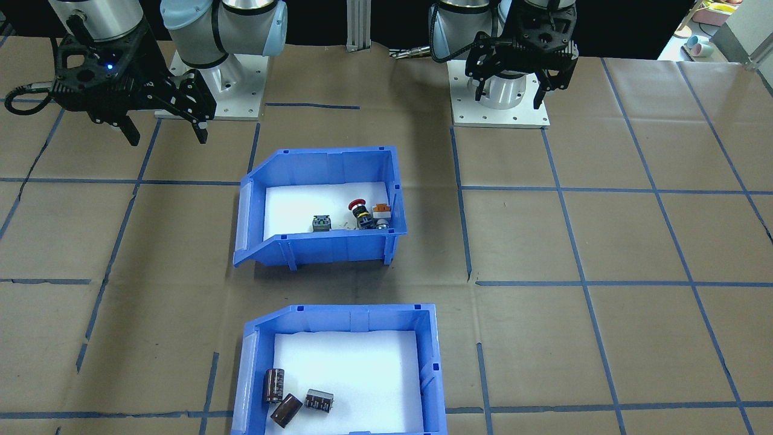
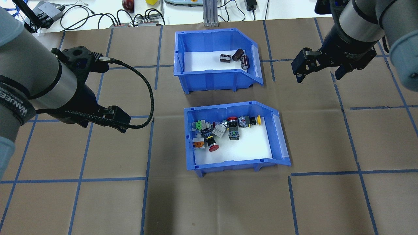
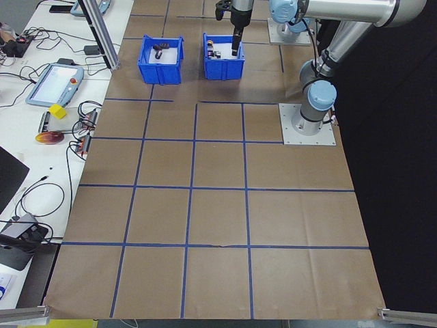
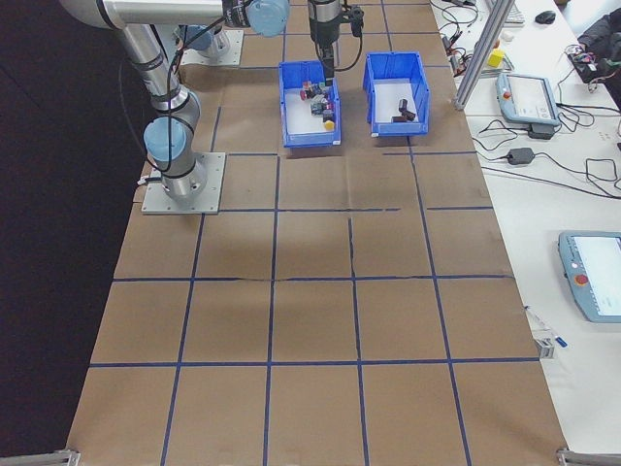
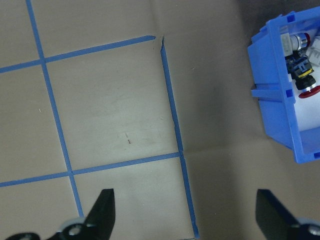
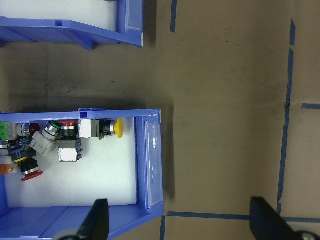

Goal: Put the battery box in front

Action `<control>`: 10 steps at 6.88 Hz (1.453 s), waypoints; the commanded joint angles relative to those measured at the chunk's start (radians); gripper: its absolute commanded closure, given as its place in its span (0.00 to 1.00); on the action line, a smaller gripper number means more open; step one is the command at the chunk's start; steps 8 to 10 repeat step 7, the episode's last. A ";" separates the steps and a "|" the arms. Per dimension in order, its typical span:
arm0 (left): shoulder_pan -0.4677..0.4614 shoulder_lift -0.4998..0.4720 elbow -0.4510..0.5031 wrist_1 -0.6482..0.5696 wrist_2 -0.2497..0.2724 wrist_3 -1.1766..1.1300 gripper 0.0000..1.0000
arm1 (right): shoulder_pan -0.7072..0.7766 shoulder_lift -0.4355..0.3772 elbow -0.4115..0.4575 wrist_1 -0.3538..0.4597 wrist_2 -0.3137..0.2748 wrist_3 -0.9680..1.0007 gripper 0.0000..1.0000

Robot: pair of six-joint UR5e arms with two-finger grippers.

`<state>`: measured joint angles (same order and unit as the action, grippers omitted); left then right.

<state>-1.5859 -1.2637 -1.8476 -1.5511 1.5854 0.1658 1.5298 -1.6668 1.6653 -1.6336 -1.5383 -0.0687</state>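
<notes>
Battery box (image 2: 215,78) sits on the worktop (image 2: 326,202), far row in the overhead view, with its sloped cut-away side toward the robot's right. Three dark cells (image 2: 235,57) lie clustered in the back right corner of its white foam floor, close to the cut-away end. In the front-facing view the box's near edge is cut off by the bottom of the picture.

Switch bin (image 2: 228,163) stands just nearer the robot, same orientation, offset slightly to the right. A narrow strip of bare brown paper separates the two; they don't touch. Its buttons and switches (image 2: 225,129) are bunched along the back wall and left end.

Left gripper (image 5: 185,220) hovers above bare worktop left of the switch bin, fingers (image 5: 102,210) spread wide, nothing between them. The bin's corner shows at the right edge of its wrist view.

Right gripper (image 6: 177,222) hangs to the right of both bins, above the worktop, fingers (image 6: 97,217) wide apart and holding nothing. Its wrist view shows the switch bin's clear label strip (image 6: 152,165) and the battery box's lower edge at top left.

Open worktop with a blue tape grid (image 2: 147,169) lies left, right and robot-side of the bins. Cables (image 2: 130,14) and gear crowd the far edge beyond the battery box.
</notes>
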 commanded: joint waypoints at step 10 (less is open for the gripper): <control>-0.005 0.017 -0.002 -0.015 -0.002 -0.012 0.01 | 0.001 0.021 -0.012 0.034 -0.008 0.021 0.00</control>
